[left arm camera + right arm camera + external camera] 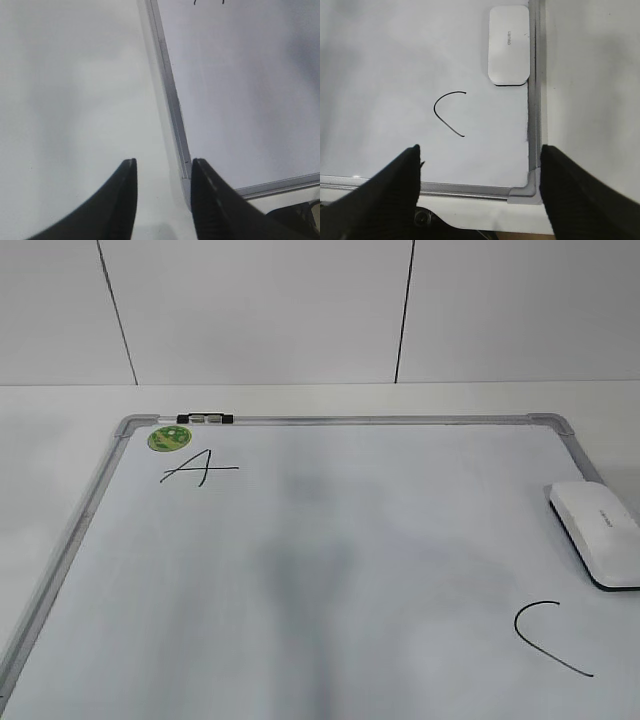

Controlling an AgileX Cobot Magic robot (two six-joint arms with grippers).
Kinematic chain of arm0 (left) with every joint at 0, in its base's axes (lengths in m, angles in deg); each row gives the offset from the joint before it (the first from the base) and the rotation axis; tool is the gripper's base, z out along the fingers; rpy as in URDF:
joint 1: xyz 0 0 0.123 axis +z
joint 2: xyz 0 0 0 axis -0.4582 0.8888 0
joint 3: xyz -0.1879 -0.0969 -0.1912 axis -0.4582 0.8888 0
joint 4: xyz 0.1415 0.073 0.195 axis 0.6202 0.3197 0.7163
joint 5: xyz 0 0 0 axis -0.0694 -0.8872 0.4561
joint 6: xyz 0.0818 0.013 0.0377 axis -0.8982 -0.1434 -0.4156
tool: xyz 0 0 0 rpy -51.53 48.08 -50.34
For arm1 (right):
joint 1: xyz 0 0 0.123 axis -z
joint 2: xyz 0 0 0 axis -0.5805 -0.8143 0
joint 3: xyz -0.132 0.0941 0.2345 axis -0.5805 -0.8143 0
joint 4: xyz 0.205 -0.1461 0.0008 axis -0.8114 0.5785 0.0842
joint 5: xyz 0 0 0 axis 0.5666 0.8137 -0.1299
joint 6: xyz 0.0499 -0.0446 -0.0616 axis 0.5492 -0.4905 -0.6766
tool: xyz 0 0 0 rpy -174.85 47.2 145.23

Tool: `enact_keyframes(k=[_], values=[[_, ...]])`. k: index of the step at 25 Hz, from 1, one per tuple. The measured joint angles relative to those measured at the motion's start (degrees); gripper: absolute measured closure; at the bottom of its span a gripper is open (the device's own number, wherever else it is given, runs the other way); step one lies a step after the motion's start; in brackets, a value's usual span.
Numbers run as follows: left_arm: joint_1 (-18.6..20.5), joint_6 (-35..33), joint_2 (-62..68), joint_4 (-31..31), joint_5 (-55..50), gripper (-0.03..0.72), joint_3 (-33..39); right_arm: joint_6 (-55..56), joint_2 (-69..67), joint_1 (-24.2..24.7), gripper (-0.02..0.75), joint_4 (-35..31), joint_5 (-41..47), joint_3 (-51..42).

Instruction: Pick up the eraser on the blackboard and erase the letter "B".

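The white eraser (598, 530) lies flat on the blackboard (350, 540) against its right frame; it also shows in the right wrist view (509, 44). No letter "B" shows anywhere; only a faint grey smear (300, 570) marks the board's middle. My right gripper (479, 150) is open wide and empty above the board's near right corner, well short of the eraser. My left gripper (162, 162) is open and empty over the table beside the board's left frame (172, 100), near its near left corner. Neither gripper shows in the exterior view.
A small "A" (198, 468) is at the board's far left and a curved "C" (548, 638) at the near right, also in the right wrist view (447, 112). A round green magnet (168, 438) and a marker (205, 419) sit at the far left frame. A white table surrounds the board.
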Motion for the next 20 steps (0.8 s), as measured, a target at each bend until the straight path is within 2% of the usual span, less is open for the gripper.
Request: enact_keyframes(k=[9, 16, 20], values=[[0.0, 0.0, -25.42, 0.48, -0.91, 0.414, 8.93, -1.71, 15.01, 0.0, 0.148, 0.5, -2.39, -6.96], [0.0, 0.0, -38.73, 0.57, -1.03, 0.43, 16.75, -3.8, 19.63, 0.0, 0.148, 0.97, -2.39, -15.38], [0.0, 0.0, -43.12, 0.57, 0.36, 0.442, 21.97, -6.39, 21.7, 0.0, 0.148, 0.39, -2.89, -16.64]])
